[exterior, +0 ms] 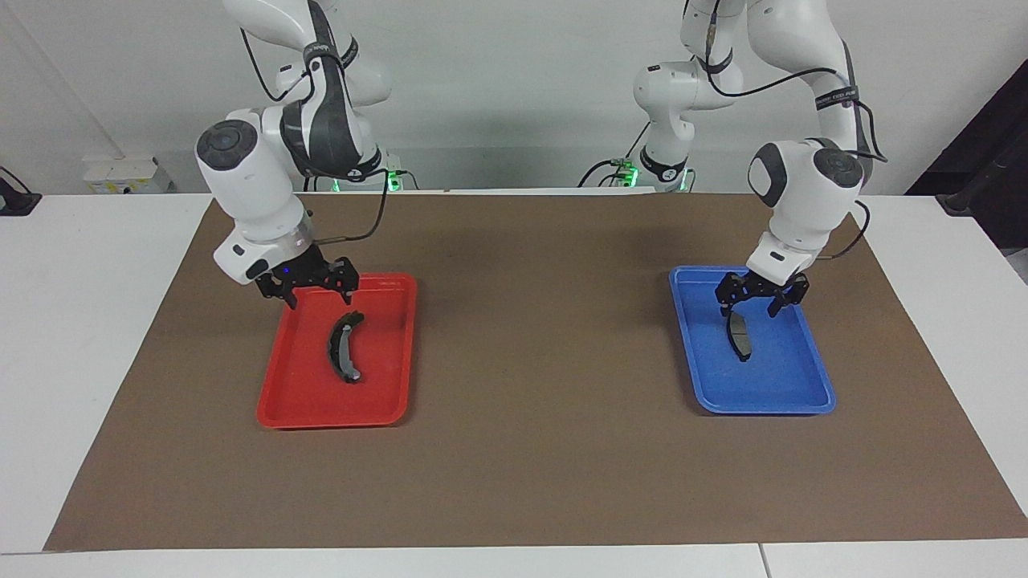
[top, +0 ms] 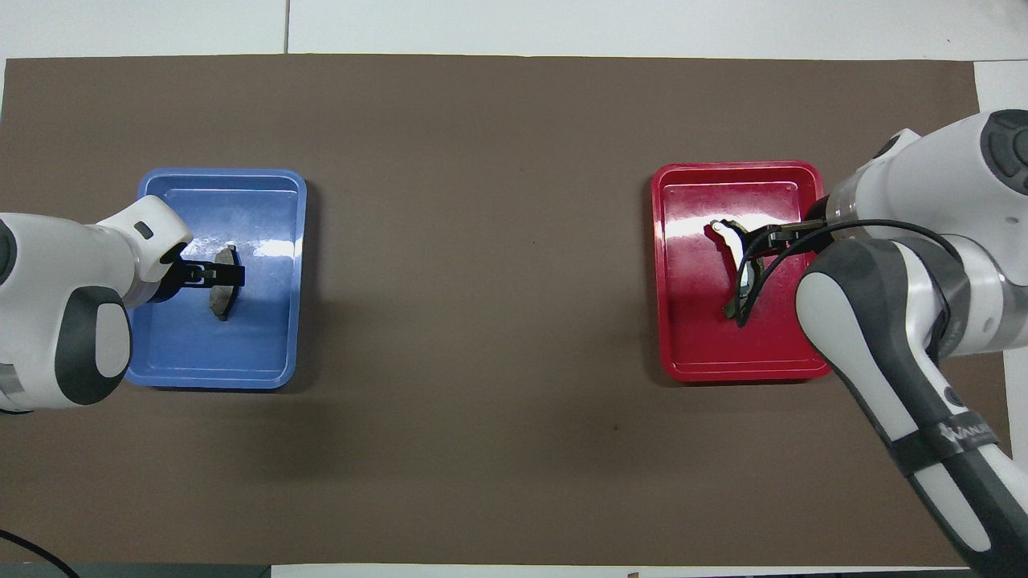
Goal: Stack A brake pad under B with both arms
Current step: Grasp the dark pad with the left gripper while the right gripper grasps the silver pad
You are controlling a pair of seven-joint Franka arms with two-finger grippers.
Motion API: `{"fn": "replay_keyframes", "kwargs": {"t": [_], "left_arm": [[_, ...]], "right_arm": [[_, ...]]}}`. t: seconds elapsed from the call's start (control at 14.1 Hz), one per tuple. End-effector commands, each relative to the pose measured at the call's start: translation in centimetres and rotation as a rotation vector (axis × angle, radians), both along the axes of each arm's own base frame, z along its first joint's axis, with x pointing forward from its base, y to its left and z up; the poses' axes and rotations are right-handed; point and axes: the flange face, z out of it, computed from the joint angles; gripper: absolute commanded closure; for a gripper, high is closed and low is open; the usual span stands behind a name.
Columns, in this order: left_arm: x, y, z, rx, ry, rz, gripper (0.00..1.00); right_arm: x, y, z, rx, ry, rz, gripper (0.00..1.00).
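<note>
Over the blue tray (exterior: 811,397), the left gripper (exterior: 756,303) hangs fingers wide just above A brake pad (exterior: 740,335), the stubby, flat-faced grey pad mid-tray. At the table's right-arm end the right gripper (exterior: 316,294), also spread wide and empty, hovers over the glossy red tray (exterior: 297,409), almost right above B (exterior: 344,347), the thin black crescent with its pale spot. Both reaches, I'd say, nothing gripped; next each must drop squarely astride its pad.
</note>
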Motion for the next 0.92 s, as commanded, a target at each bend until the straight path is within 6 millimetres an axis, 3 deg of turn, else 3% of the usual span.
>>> {"fn": "replay_keyframes", "kwargs": {"t": [0.0,0.57,0.85], "left_arm": [[0.7,0.5,-2.7,-0.001,-0.026,-0.003,0.0],[0.1,1.4,-5.5,0.002,0.025,0.015,0.06],[-0.3,2.2,-6.2,0.008,0.051,-0.012,0.49]], "right_arm": [[-0.5,-0.3,-2.6,0.013,-0.029,-0.025,0.05],[0.5,-0.8,-9.1,-0.003,0.019,-0.034,0.11],[0.5,-0.6,-11.1,-0.009,0.039,-0.029,0.13]]}}
